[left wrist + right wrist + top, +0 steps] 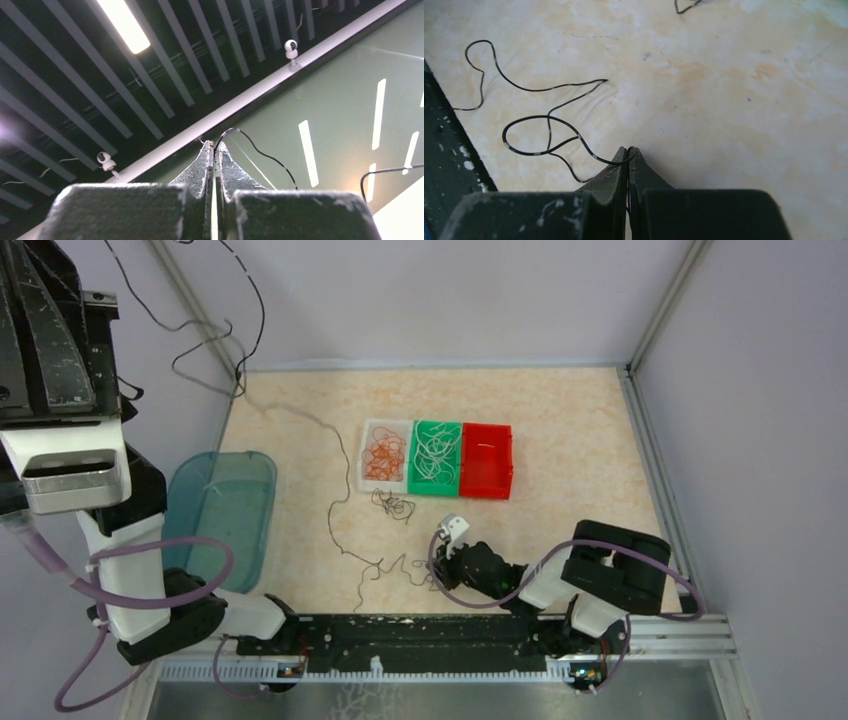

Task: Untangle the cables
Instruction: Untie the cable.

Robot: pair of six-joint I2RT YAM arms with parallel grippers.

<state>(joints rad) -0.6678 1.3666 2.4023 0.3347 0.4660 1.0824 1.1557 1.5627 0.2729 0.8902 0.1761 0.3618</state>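
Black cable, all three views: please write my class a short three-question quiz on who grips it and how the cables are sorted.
1. True or false: the left gripper and the right gripper each have their jaws shut on the black cable.
2. Multiple choice: the green bin holds cables that are A orange, B white, C black.
3. Fill in: in the top view, the orange cables lie just ____ of the green bin.
Key: 1 true; 2 B; 3 left.
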